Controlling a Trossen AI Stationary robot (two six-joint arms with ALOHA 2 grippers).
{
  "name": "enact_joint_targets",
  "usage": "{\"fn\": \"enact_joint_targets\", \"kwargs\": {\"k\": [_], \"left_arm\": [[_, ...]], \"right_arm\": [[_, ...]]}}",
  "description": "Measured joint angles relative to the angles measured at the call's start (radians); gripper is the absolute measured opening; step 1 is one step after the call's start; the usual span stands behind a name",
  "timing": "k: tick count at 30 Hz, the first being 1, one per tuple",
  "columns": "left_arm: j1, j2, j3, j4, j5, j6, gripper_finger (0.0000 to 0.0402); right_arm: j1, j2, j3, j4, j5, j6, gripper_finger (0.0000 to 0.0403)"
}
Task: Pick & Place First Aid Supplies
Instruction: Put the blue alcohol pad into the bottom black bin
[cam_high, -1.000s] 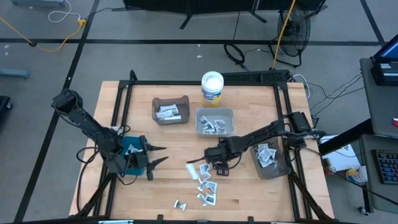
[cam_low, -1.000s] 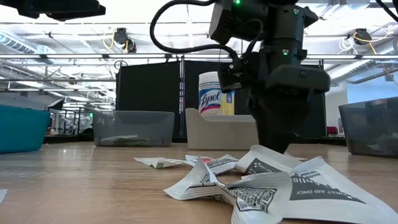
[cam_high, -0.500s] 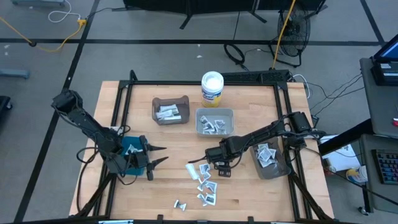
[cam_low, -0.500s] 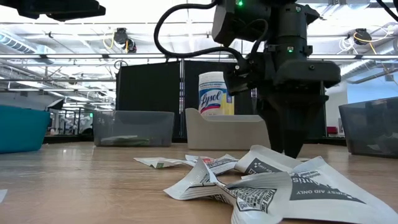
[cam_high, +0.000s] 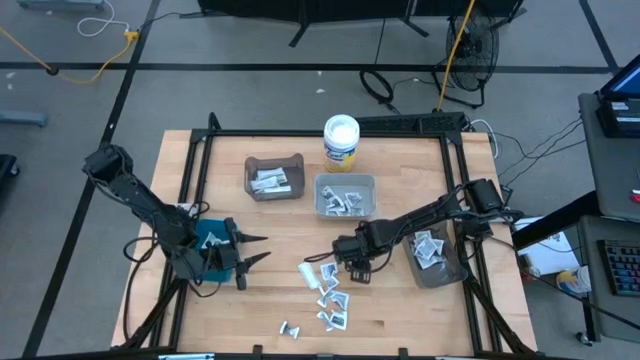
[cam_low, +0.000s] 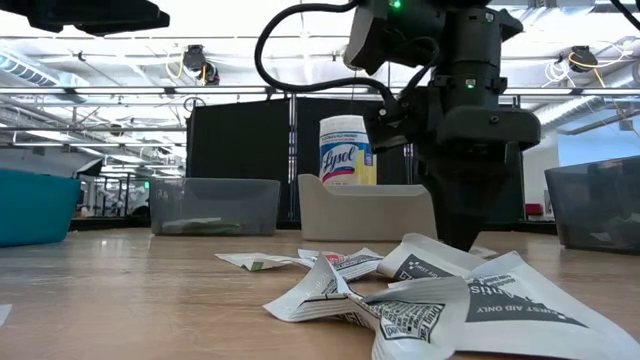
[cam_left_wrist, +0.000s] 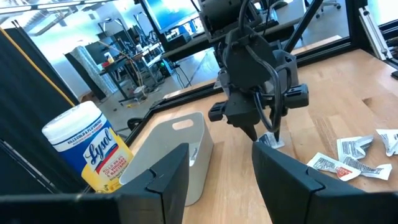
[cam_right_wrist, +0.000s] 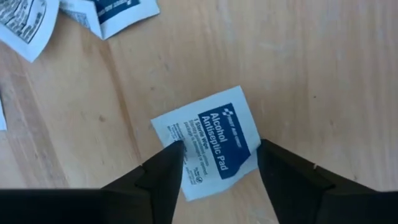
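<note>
The first aid supplies lie as a loose heap of small white packets (cam_high: 330, 292) on the wooden table, near its front. One white and blue alcohol pad packet (cam_right_wrist: 211, 140) lies flat on the wood. My right gripper (cam_right_wrist: 219, 158) points down over it, open, one fingertip at each side of the packet. It also shows in the high view (cam_high: 350, 268) and the low view (cam_low: 465, 238). My left gripper (cam_high: 256, 250) waits open and level at the table's left, nothing between its fingers. My right gripper comes at the alcohol pad packet from above, pointing down. Its fingertips (cam_right_wrist: 168, 163) stand at two opposite corners (cam_right_wrist: 171, 127) of the packet, which lies flat on the table. Whether they touch it I cannot tell.
A brown bin (cam_high: 274, 178) and a grey bin (cam_high: 345, 195) with packets stand at the back, and a dark bin (cam_high: 437, 258) with packets at the right. A white Lysol tub (cam_high: 341, 140) stands behind them. A black frame (cam_high: 200, 170) runs along the table's edges.
My right gripper has sunk a little toward the packet on the table. Its fingers spread wide half a second ago and have since drawn partly together. The packets lie where they were.
</note>
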Motion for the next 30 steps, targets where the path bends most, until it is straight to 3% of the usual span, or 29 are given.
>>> {"fn": "enact_joint_targets", "kwargs": {"k": [13, 30], "left_arm": [[0.000, 0.000, 0.000, 0.000, 0.000, 0.000, 0.0182], [0.000, 0.000, 0.000, 0.000, 0.000, 0.000, 0.0182]], "right_arm": [[0.000, 0.003, -0.019, 0.003, 0.003, 0.039, 0.0137], [0.005, -0.002, -0.020, 0.004, 0.003, 0.002, 0.0108]]}}
